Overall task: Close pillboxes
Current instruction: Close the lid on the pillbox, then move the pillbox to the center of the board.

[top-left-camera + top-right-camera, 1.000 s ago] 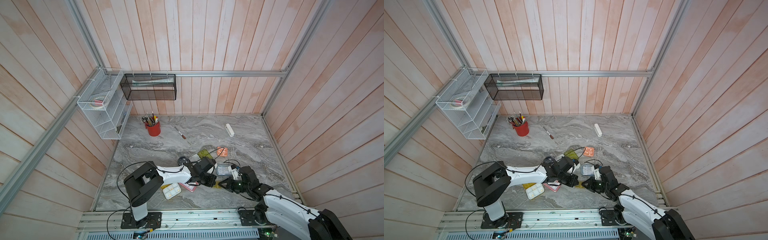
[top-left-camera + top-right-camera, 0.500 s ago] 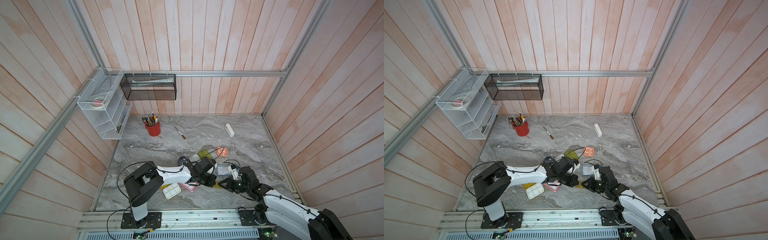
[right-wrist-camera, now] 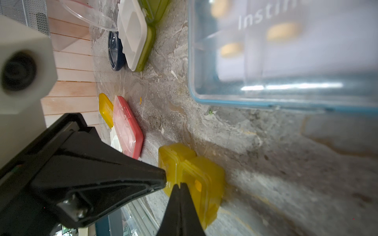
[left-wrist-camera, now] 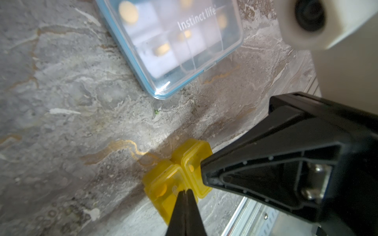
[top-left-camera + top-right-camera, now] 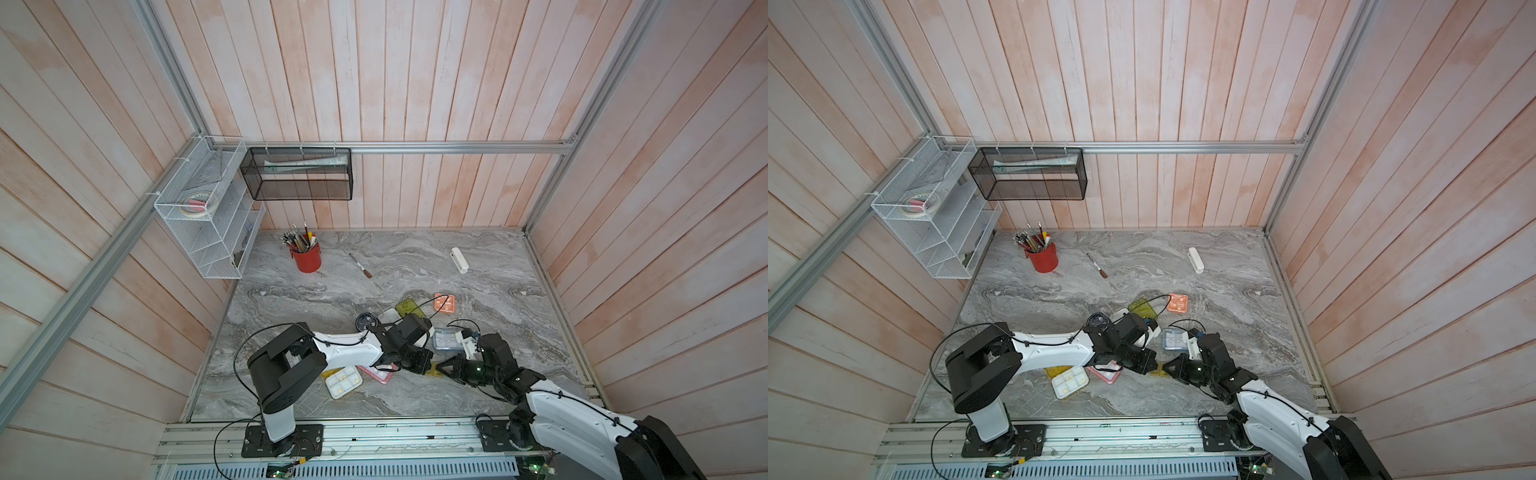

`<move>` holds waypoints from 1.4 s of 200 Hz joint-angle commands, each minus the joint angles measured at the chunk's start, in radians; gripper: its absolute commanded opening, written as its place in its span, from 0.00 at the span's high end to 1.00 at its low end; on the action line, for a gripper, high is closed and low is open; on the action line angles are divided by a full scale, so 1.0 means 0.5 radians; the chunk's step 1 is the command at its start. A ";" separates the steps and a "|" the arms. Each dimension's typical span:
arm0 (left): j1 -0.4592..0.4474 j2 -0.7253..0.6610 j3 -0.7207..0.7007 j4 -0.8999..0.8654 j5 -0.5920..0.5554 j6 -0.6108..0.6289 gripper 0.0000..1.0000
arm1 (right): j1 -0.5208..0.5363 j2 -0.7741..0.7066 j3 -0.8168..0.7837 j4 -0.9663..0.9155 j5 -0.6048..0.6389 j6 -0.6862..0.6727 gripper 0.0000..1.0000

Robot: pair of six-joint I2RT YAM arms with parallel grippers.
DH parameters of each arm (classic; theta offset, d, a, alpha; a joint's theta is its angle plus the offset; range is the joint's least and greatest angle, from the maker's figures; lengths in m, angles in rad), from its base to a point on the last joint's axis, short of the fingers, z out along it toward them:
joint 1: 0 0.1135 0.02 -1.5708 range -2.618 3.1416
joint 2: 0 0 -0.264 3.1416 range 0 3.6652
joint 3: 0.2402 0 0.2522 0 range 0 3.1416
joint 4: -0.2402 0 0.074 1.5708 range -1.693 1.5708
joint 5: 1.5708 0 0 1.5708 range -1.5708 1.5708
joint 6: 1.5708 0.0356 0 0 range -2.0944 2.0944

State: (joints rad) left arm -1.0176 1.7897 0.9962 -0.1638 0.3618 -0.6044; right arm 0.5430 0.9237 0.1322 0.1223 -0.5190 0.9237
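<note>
a: which step was in hand?
b: closing the yellow box (image 4: 163, 188). it lay on the table (image 5: 415, 266) near the front edge, between the two arms, with the pink box (image 3: 126, 122) and the blue box (image 4: 184, 40) near it.
a: and the grippers?
b: the left gripper (image 4: 184, 192) had its jaws pressed together with nothing between them, its tip resting on one lobe of the lid. the right gripper (image 3: 180, 185) was pressed together too, its tip on the neighbouring lobe.
a: what did the next move call for?
b: i judged a firm push straight down until the lids snapped. the box looked light, so a slanted push could skid it.
a: what else was around?
b: the green box (image 3: 147, 47) lay farther back, seemingly open, just beside the dark round box (image 3: 114, 53). a white tray box (image 5: 344, 382) sat open by the left arm. the orange box (image 5: 444, 302), red cup (image 5: 307, 259) and white bar (image 5: 459, 260) were well apart.
a: anything in the way?
b: only the two tips crowding each other.
</note>
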 commanded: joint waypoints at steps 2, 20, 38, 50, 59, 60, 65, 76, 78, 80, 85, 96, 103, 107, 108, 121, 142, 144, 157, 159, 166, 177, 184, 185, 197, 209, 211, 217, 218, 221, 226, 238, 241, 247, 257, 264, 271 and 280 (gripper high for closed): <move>-0.005 0.046 -0.011 -0.034 -0.024 0.025 1.00 | 0.032 0.064 -0.050 -0.104 0.121 -0.034 0.95; -0.005 0.046 -0.014 -0.033 -0.027 0.025 0.99 | 0.049 0.096 -0.045 -0.098 0.138 -0.037 0.95; -0.006 0.046 -0.011 -0.032 -0.027 0.028 0.99 | 0.066 0.114 -0.037 -0.097 0.150 -0.038 0.95; -0.005 0.045 -0.011 -0.037 -0.030 0.028 1.00 | 0.072 0.114 -0.034 -0.097 0.154 -0.037 0.95; -0.006 0.042 -0.008 -0.040 -0.032 0.031 1.00 | 0.071 0.107 -0.026 -0.102 0.157 -0.037 0.95; -0.007 0.043 -0.009 -0.039 -0.033 0.031 1.00 | 0.071 0.105 -0.025 -0.103 0.156 -0.037 0.95; -0.005 0.042 -0.002 -0.043 -0.033 0.033 1.00 | 0.071 0.103 -0.020 -0.106 0.154 -0.037 0.95; -0.005 0.042 0.004 -0.052 -0.036 0.037 1.00 | 0.071 0.090 -0.005 -0.125 0.162 -0.040 0.95; -0.005 0.043 0.007 -0.053 -0.036 0.037 1.00 | 0.072 0.087 -0.004 -0.127 0.162 -0.042 0.95; -0.005 0.044 0.008 -0.057 -0.036 0.037 1.00 | 0.073 0.087 -0.001 -0.132 0.162 -0.043 0.95; -0.006 0.039 0.010 -0.061 -0.040 0.040 1.00 | 0.073 0.078 0.005 -0.141 0.164 -0.044 0.95; -0.005 0.034 0.018 -0.067 -0.048 0.042 1.00 | 0.073 0.058 0.017 -0.160 0.170 -0.046 0.95; -0.005 0.029 0.024 -0.073 -0.059 0.043 1.00 | 0.074 0.044 0.025 -0.172 0.169 -0.047 0.95; -0.005 0.024 0.026 -0.081 -0.064 0.046 1.00 | 0.073 0.031 0.031 -0.178 0.170 -0.049 0.95; -0.005 0.023 0.029 -0.086 -0.067 0.046 1.00 | 0.073 0.029 0.032 -0.179 0.171 -0.050 0.95; -0.003 0.004 0.063 -0.127 -0.107 0.060 1.00 | 0.074 -0.013 0.054 -0.205 0.178 -0.052 0.95; 0.012 -0.045 0.117 -0.182 -0.152 0.089 0.99 | 0.074 -0.087 0.105 -0.252 0.220 -0.049 0.95; 0.015 -0.052 0.122 -0.185 -0.155 0.089 1.00 | 0.074 -0.092 0.110 -0.255 0.223 -0.049 0.95; 0.031 -0.098 0.156 -0.209 -0.173 0.101 0.99 | 0.073 -0.124 0.142 -0.254 0.233 -0.045 0.95; 0.035 -0.104 0.160 -0.211 -0.176 0.103 0.99 | 0.073 -0.126 0.150 -0.254 0.232 -0.046 0.95; 0.046 -0.129 0.172 -0.223 -0.185 0.106 0.99 | 0.074 -0.132 0.172 -0.254 0.232 -0.048 0.95; 0.062 -0.177 0.183 -0.240 -0.194 0.110 0.98 | 0.074 -0.131 0.206 -0.254 0.231 -0.057 0.95; 0.077 -0.206 0.183 -0.248 -0.203 0.113 0.98 | 0.074 -0.128 0.228 -0.256 0.227 -0.062 0.95; 0.079 -0.212 0.185 -0.250 -0.204 0.113 0.98 | 0.077 -0.129 0.230 -0.255 0.227 -0.062 0.95; 0.100 -0.271 0.177 -0.275 -0.221 0.121 0.97 | 0.084 -0.123 0.265 -0.255 0.228 -0.071 0.95; 0.108 -0.330 0.152 -0.305 -0.248 0.130 0.96 | 0.094 -0.115 0.290 -0.257 0.238 -0.071 0.92; 0.108 -0.342 0.148 -0.310 -0.253 0.132 0.97 | 0.100 -0.110 0.293 -0.257 0.238 -0.073 0.92; 0.158 -0.376 0.131 -0.325 -0.264 0.135 0.96 | 0.108 -0.102 0.307 -0.257 0.247 -0.079 0.88; 0.167 -0.383 0.128 -0.329 -0.267 0.137 0.96 | 0.109 -0.096 0.310 -0.257 0.248 -0.079 0.88; 0.182 -0.401 0.116 -0.336 -0.274 0.138 0.96 | 0.117 -0.088 0.317 -0.257 0.251 -0.082 0.87; 0.197 -0.432 0.093 -0.346 -0.285 0.141 0.96 | 0.129 -0.073 0.329 -0.260 0.262 -0.088 0.84; 0.232 -0.511 0.026 -0.366 -0.311 0.136 0.94 | 0.171 -0.020 0.360 -0.261 0.290 -0.096 0.78; 0.246 -0.535 0.007 -0.373 -0.317 0.138 0.92 | 0.182 -0.008 0.368 -0.259 0.296 -0.095 0.77; 0.269 -0.580 -0.029 -0.385 -0.331 0.138 0.91 | 0.210 0.024 0.381 -0.249 0.308 -0.096 0.74; 0.311 -0.654 -0.090 -0.420 -0.357 0.136 0.86 | 0.260 0.074 0.401 -0.223 0.324 -0.084 0.70; 0.343 -0.704 -0.133 -0.442 -0.372 0.141 0.81 | 0.299 0.111 0.418 -0.196 0.336 -0.072 0.68; 0.378 -0.765 -0.179 -0.461 -0.385 0.141 0.75 | 0.340 0.153 0.438 -0.169 0.350 -0.057 0.66; 0.432 -0.838 -0.240 -0.482 -0.392 0.141 0.70 | 0.393 0.206 0.467 -0.135 0.367 -0.046 0.64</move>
State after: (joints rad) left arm -0.8486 1.4422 0.9497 -0.3344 0.2073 -0.5449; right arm 0.6846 0.9756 0.3218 0.0242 -0.3790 0.8928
